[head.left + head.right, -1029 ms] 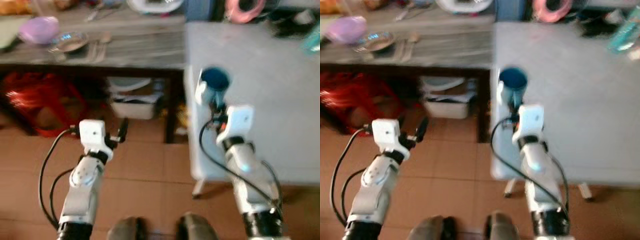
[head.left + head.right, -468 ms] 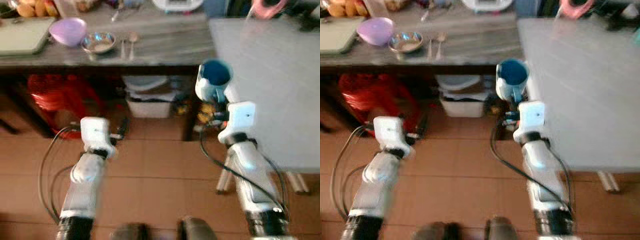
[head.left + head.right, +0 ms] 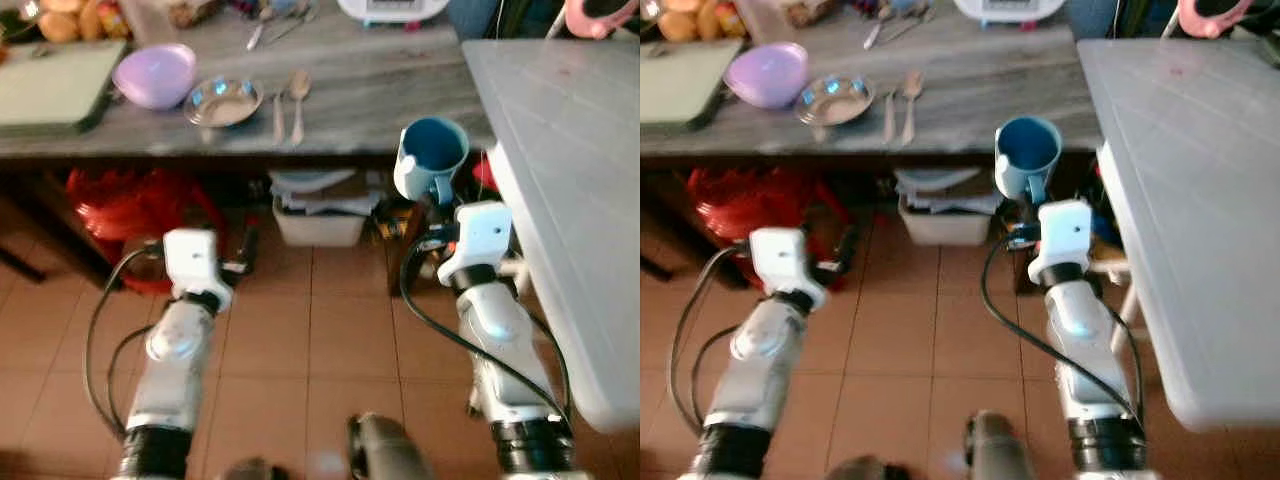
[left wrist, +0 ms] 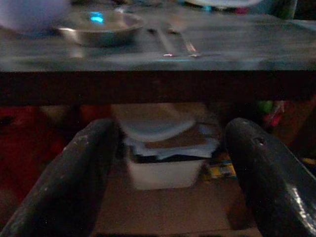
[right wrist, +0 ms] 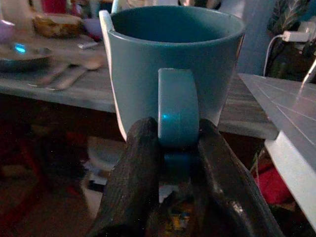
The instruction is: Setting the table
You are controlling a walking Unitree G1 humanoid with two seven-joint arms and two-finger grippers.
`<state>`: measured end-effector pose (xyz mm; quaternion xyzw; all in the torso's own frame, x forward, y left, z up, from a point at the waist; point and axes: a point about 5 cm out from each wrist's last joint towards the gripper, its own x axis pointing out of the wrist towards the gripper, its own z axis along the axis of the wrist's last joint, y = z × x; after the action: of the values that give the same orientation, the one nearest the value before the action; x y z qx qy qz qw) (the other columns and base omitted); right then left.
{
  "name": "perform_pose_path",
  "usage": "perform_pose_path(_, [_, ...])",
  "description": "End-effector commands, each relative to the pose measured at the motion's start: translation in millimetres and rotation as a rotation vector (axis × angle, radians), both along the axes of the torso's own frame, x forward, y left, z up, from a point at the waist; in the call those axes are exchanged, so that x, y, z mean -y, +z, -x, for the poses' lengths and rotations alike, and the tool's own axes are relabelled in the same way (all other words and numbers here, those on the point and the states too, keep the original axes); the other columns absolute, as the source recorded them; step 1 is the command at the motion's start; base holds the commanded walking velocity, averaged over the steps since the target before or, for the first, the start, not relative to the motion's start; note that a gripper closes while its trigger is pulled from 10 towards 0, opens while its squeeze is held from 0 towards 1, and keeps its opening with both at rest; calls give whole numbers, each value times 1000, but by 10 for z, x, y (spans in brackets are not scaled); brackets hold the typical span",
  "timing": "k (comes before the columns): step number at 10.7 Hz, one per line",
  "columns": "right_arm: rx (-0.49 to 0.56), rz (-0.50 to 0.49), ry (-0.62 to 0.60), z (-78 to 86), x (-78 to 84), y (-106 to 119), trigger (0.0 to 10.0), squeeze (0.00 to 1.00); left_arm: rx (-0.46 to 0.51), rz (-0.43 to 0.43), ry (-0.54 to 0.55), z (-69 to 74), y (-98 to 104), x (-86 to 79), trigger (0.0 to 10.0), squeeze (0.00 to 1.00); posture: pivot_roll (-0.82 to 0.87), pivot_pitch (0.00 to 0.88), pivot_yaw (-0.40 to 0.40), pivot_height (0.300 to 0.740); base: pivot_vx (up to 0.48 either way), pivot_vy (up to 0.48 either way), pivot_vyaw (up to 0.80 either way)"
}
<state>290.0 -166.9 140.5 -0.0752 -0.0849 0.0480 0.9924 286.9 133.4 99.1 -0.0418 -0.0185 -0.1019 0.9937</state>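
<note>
- The whole view has swung since a second ago: the white table (image 3: 570,180) then lay straight ahead and now sits off to the robot's right, while the grey counter (image 3: 350,100) has come to the front. That is the robot turning, not the furniture moving.
- The mug (image 3: 430,160) has kept its place against the right gripper (image 3: 437,205) all through the turn. It was above the table's near edge; now it hangs upright over the tiled floor (image 3: 330,330), just in front of the counter's edge and beside the table's corner.
- In the right wrist view the two black fingers (image 5: 133,173) are clenched on the mug's handle, one on each side.
- The left gripper (image 4: 168,163) hangs low in front of the counter with its fingers spread and nothing between them; beyond them a white tub (image 4: 163,170) sits under the counter.
- On the counter, now sharper and nearer, lie a purple bowl (image 3: 155,75), a steel dish (image 3: 225,100) just beside it, and two spoons (image 3: 288,95) just right of the dish.
- My reading: the mug has not been put down, and the robot has turned away from the table toward the counter, perhaps to bring the mug to the dishes laid there. The mug would then be set down on the counter.
</note>
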Motion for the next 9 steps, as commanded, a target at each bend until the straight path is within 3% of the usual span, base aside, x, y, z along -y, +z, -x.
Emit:
perform_pose_path(1, [31,-7,11,-4,-29,66,10000,0,3,-19,30,-6,5,-89,10000,0,-97,121,46,740,454,0,0])
perform_pose_path(3, [34,-2,22,-6,-34,72,10000,0,4,-17,30,-15,5,-83,10000,0,-99,121,43,740,454,0,0])
perform_pose_path(6, [41,-12,23,2,-49,83,10000,0,18,-20,43,-44,35,-105,10000,0,-98,128,45,740,430,0,719])
perform_pose_path(9, [136,27,6,-6,-61,267,10000,0,36,-17,50,-42,65,-109,10000,0,-95,134,48,740,408,0,0])
